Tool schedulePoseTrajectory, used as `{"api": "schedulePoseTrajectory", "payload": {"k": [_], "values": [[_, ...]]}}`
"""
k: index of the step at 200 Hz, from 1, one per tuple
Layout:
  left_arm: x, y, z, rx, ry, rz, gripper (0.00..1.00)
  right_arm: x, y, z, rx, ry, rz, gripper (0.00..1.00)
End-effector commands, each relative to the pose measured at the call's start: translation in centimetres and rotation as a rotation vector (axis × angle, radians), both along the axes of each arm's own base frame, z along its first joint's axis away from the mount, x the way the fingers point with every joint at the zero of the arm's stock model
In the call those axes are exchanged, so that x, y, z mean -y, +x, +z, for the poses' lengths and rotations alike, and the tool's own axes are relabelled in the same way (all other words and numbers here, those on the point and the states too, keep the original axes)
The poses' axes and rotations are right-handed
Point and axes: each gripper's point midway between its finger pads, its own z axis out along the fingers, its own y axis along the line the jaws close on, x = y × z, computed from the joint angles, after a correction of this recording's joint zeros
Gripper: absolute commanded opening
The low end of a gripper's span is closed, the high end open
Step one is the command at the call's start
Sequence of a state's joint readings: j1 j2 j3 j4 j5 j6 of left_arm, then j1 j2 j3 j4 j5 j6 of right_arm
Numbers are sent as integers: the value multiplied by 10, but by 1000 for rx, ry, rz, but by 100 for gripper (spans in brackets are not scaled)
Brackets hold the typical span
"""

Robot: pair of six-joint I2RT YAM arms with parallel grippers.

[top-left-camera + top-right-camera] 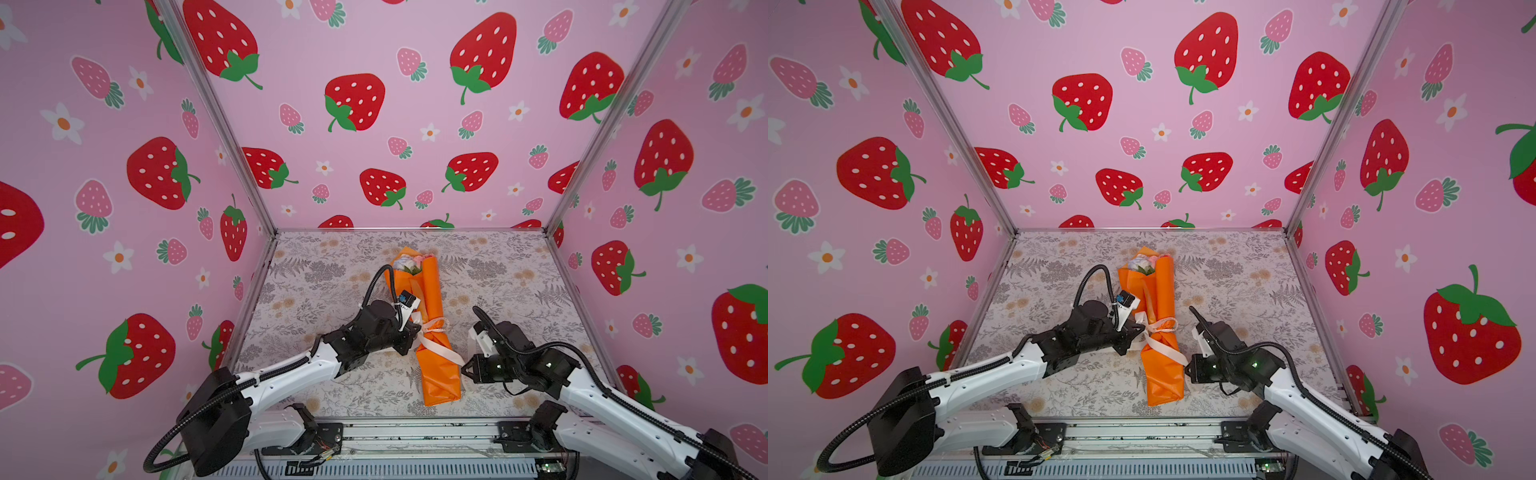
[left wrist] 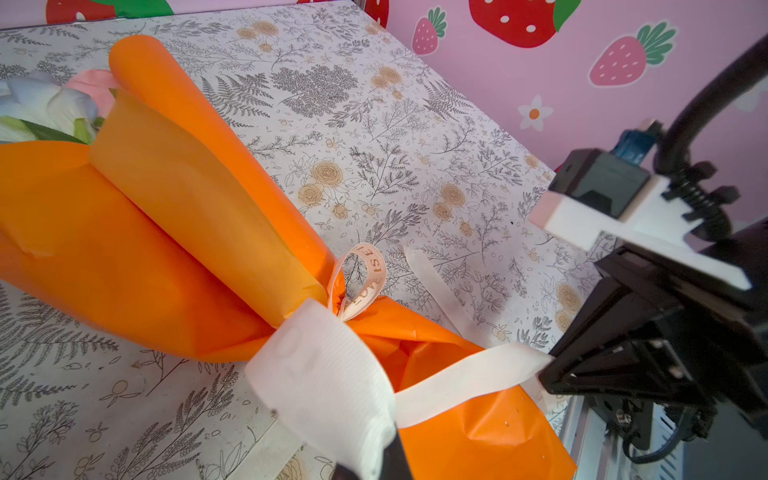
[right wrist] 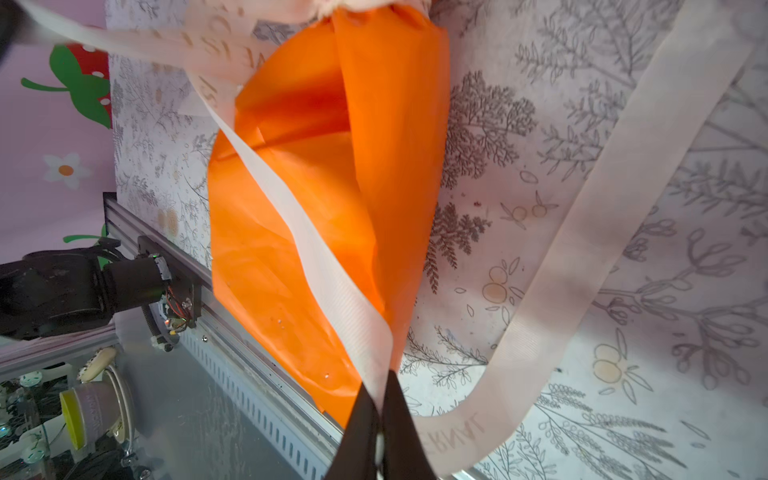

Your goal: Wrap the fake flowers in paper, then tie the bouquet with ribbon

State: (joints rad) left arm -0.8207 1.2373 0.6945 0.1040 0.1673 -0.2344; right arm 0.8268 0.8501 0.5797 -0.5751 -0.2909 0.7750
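The bouquet of fake flowers is lying lengthwise in the middle of the floral-patterned table. Its white and pink blooms are pointing toward the far wall and the closed end of the orange wrap is pointing toward the near edge. A cream ribbon is circling the wrap at its narrow waist, with one small loop already standing up there.

The left gripper is pressing in from the left at the waist, its jaws clamped on a wide fold of ribbon right beside the paper. The right gripper is sitting low on the right, near the lower half of the wrap, and is closing on the tail that is crossing the orange paper. Another length of ribbon is curling loose on the table beside it.

I'm judging the whole bundle to be very light, so any pull on the ribbon is likely to drag or roll it across the table. The paper is looking thin and crisp, apt to crease or tear if squeezed. The ribbon is looking flat and smooth, so it may slip through a loose pinch. The tails close to the waist are looking like the best places to hold it. The gathered stems are probably giving some firmness there, so the open paper and soft blooms are best left alone.
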Motion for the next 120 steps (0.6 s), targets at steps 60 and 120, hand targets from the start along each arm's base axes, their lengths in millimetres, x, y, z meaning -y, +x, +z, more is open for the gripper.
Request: {"api": "schedulePoseTrajectory", "payload": {"k": [60,120], "values": [[-28,-3,-23,-56,-5,149,3,9,73,20,218,-286,-93,5],[-53,-12,-49,-123,-76,271,12,-8,89,6,227,-283,-34,5]]}}
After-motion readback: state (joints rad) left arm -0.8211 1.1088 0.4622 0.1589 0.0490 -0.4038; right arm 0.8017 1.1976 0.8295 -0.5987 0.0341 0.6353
